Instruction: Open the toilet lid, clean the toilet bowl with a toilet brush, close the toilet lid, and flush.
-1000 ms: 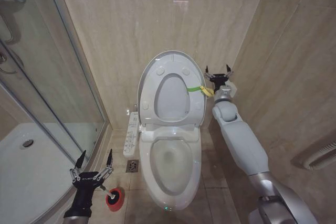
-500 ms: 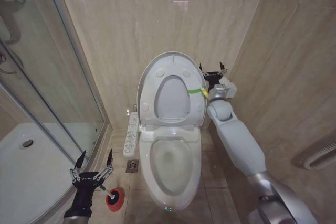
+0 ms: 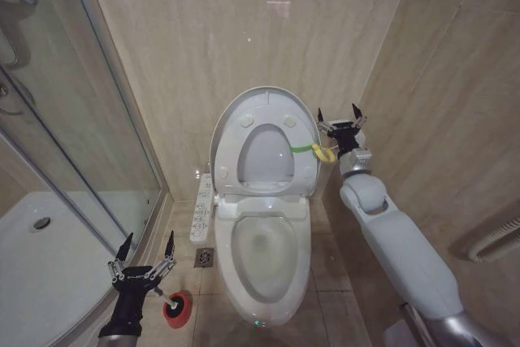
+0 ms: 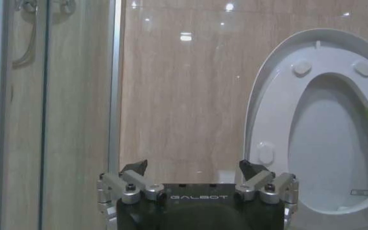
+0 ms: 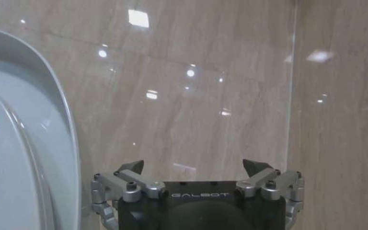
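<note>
The lid [image 3: 264, 140] is stood upright against the wall, exposing the bowl [image 3: 264, 253]. The right gripper [image 3: 340, 125] is held beside the strap [image 3: 315, 150], fingers spread and empty. The left gripper [image 3: 146, 255], also spread, is idle, pointing level toward the wall.

The head camera looks down from high up at the toilet bowl [image 3: 262, 256], in the middle of the frame. The left wrist camera sits low and faces the wall, with the raised toilet lid [image 4: 280, 120] on the right. The right wrist camera is probably very near the wall, the lid's edge at far left. All three share the lid.
</note>
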Robot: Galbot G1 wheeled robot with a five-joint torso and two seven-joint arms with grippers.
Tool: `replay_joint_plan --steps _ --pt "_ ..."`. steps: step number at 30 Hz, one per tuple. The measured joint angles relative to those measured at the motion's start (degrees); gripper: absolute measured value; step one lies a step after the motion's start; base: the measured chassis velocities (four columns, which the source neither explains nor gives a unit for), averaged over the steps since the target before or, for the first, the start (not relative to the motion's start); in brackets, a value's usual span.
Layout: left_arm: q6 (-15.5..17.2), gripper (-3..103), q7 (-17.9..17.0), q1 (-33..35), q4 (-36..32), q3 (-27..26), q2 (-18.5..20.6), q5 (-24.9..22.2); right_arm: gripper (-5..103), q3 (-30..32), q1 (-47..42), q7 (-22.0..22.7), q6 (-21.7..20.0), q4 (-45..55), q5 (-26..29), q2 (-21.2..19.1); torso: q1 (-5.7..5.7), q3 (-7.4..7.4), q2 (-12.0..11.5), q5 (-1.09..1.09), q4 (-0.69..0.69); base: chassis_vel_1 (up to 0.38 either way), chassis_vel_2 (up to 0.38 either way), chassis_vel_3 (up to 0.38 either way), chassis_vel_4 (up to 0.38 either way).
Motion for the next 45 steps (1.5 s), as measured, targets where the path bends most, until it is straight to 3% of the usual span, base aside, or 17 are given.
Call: replay_joint_plan --steps 3,10,14,22,45 --pt "0.0 97 0.0 0.0 0.0 0.0 0.0 0.0 100 0.2 -1.7 0.4 -0.3 1.8 0.0 -0.3 -0.01 0.00 0.0 0.00 -0.01 0.000 0.000 0.000 0.000" --pt "0.0 97 0.0 0.0 0.0 0.0 0.0 0.0 100 1.5 -2.3 0.5 -0.7 2.2 0.3 -1.7 0.00 0.01 0.0 0.00 0.16 0.005 0.007 0.002 -0.001" --pt "0.0 97 0.0 0.0 0.0 0.0 0.0 0.0 100 2.4 -5.3 -0.1 0.0 4.7 0.7 -4.1 0.01 0.01 0.0 0.01 0.05 0.005 0.025 0.003 0.009" --pt "0.0 97 0.0 0.0 0.0 0.0 0.0 0.0 100 6.5 -14.7 -1.1 0.5 11.4 0.9 -6.8 0.00 0.00 0.0 0.01 0.04 0.000 0.000 0.000 0.000" --pt "0.0 97 0.0 0.0 0.0 0.0 0.0 0.0 100 17.9 -32.1 2.4 -3.6 20.7 1.4 -5.2 0.00 0.00 0.0 0.00 0.05 0.000 0.000 0.000 0.000"
